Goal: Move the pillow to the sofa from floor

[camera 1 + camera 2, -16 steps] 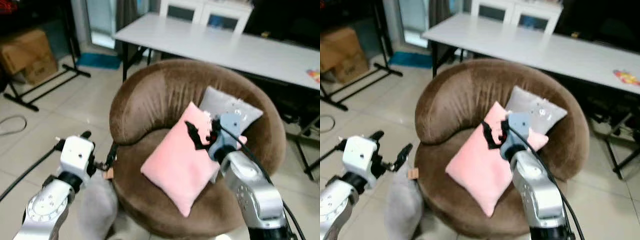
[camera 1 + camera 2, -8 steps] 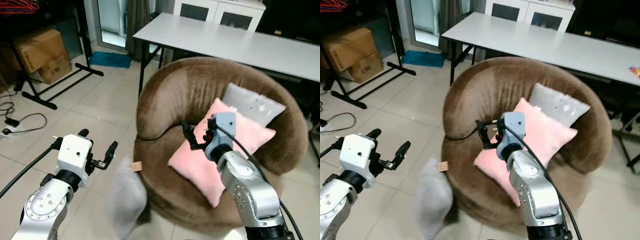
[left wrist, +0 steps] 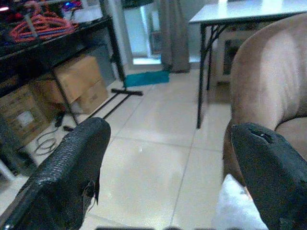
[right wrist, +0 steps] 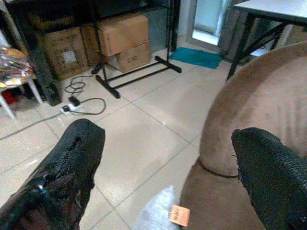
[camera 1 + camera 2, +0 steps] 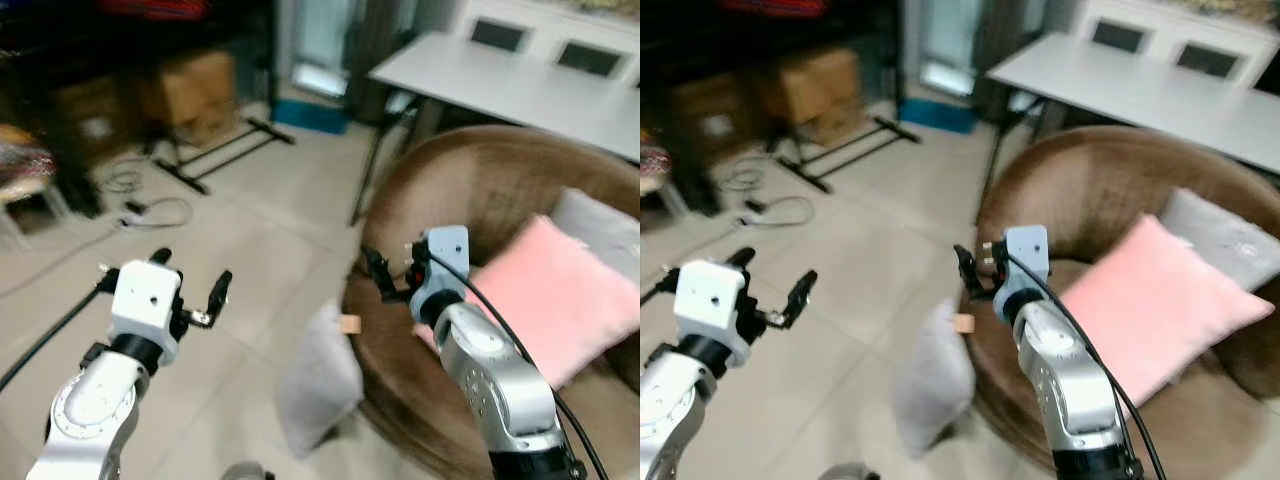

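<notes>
Both hands are empty with their fingers spread apart: the left hand (image 5: 190,300) hangs out over the tiled floor (image 5: 240,240), the right hand (image 5: 392,282) is raised just off the sofa's near edge. The grey pillow (image 5: 320,380) sits on the floor below and between them, propped against the brown sofa (image 5: 450,190), a small tag (image 5: 349,324) showing at its top.

My worry is the lean: a one-sided nudge could tip the pillow flat or push it along the slick tile, and soft stuffing may slip out of two thin fingers. The head views are smeared (the robot seems to be turning), so a reach started now could land off target.

Beyond the right hand, a pink pillow (image 5: 565,300) and a grey cushion (image 5: 600,225) already take up seat room. Past the left hand lie cables (image 5: 150,210), a black rack (image 5: 215,150) and cardboard boxes (image 5: 195,90); farthest off, a white bench (image 5: 520,90).
</notes>
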Controlling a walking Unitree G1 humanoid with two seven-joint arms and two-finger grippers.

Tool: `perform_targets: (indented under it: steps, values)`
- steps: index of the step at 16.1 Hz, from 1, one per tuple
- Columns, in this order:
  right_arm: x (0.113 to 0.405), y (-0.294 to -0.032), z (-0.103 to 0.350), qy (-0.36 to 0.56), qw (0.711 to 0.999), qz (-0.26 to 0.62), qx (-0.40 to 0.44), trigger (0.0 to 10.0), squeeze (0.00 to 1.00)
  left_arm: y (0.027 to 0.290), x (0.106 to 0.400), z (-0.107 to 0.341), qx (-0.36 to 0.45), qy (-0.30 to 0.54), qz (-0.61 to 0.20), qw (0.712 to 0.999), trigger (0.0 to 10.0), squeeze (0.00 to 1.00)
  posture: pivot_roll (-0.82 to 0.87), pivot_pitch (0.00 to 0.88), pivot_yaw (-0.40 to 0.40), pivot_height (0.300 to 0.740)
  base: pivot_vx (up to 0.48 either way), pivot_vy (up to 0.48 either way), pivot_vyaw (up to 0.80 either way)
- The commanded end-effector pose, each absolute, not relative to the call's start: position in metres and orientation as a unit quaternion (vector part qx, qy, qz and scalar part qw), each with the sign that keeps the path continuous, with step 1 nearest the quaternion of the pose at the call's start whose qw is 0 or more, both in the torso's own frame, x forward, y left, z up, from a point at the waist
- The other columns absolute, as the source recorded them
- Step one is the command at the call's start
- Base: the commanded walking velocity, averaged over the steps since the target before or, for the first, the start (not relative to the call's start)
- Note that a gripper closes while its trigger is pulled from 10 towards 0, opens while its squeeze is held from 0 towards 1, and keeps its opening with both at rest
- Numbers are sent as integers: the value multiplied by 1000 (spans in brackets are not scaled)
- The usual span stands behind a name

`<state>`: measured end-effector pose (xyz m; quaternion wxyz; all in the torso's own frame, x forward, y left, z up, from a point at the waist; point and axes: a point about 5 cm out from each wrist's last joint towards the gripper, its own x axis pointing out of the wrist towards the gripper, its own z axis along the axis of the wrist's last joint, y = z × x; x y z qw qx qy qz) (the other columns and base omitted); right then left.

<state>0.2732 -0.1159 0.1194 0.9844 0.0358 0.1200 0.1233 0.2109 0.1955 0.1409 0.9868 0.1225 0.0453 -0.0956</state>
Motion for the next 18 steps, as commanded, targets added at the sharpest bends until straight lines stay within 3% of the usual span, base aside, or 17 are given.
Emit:
perform_targets:
  steps: [1,2,7,11,14,18]
  values:
    - [276,-125,120,118,987,104,33,10000,886,194,214,142,125,42,-102,986,10000,0,-33,0,-64,740,322,0,0]
    - [276,-124,119,120,987,102,31,10000,0,195,215,141,126,43,-101,986,10000,0,-33,0,-60,740,337,0,0]
    - [278,-124,119,119,987,103,10,10000,0,199,216,138,129,48,-102,985,10000,0,-34,0,-57,740,336,0,0]
    - [278,-121,119,117,987,113,-1,10000,0,200,218,137,130,48,-103,985,10000,0,-34,0,-58,740,334,0,800]
    - [279,-126,118,115,989,97,-3,10000,0,200,218,135,132,49,-101,985,10000,0,-32,0,-60,740,328,0,0]
    - [278,-139,109,118,991,66,-8,10000,0,203,217,131,149,46,-104,982,10000,0,-33,0,-63,715,0,0,0]
